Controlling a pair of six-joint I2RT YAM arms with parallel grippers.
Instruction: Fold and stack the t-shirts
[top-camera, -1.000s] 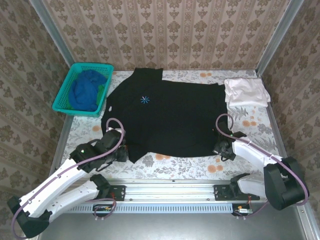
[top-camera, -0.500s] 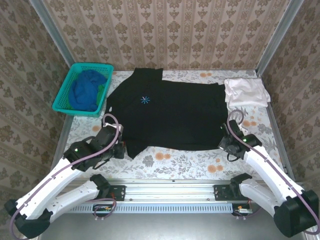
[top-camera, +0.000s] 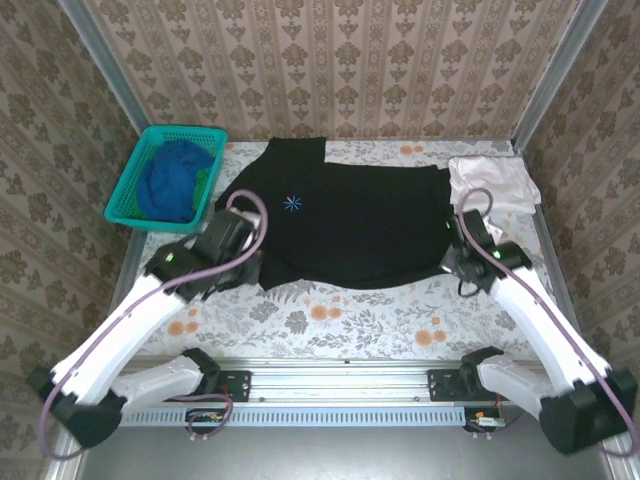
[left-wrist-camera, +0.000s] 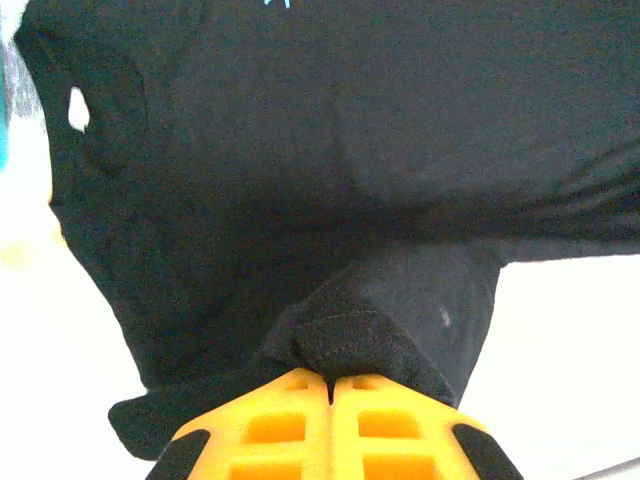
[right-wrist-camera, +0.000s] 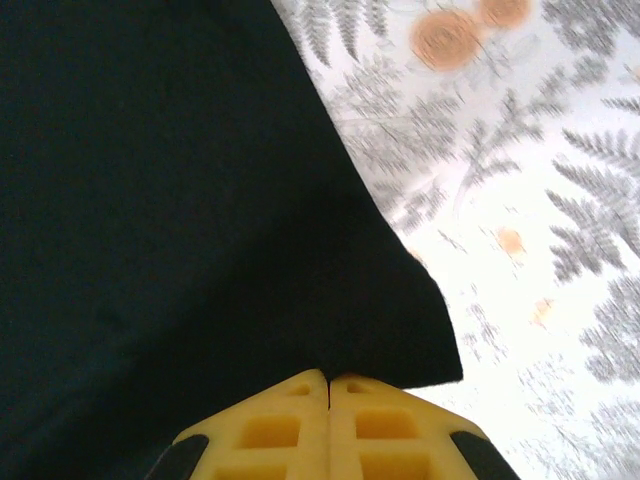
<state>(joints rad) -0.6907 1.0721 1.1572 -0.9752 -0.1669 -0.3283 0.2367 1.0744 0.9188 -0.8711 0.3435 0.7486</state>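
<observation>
Top ext: black tee (top-camera: 350, 225) spread mid-table (top-camera: 340, 320), starburst mark up. Teal basket (top-camera: 125, 195) w/ blue tee (top-camera: 170, 180) in it sits off the black tee's left side; pale white-pink tee (top-camera: 490, 180) lies touching its far right corner. Left gripper (top-camera: 250, 268) at the black tee's near-left corner, right gripper (top-camera: 452, 262) at its near-right corner; near hem looks lifted, so prob. mid-fold. Left wrist: yellow fingers (left-wrist-camera: 380, 420) clenched on a thick bunched wad of the black tee's hem, jaws meeting w/ no gap. Right wrist: fingers (right-wrist-camera: 270, 430) pinched tight on the black tee's corner, close to its edge, flowered table showing beside it. Risks, IMO: right grip is shallow, so tension across the hem could pull the corner free and drop that side; left wad may leave a lumpy, skewed crease; arms travelling unevenly would twist the fold; right corner could drag onto the white-pink tee.
</observation>
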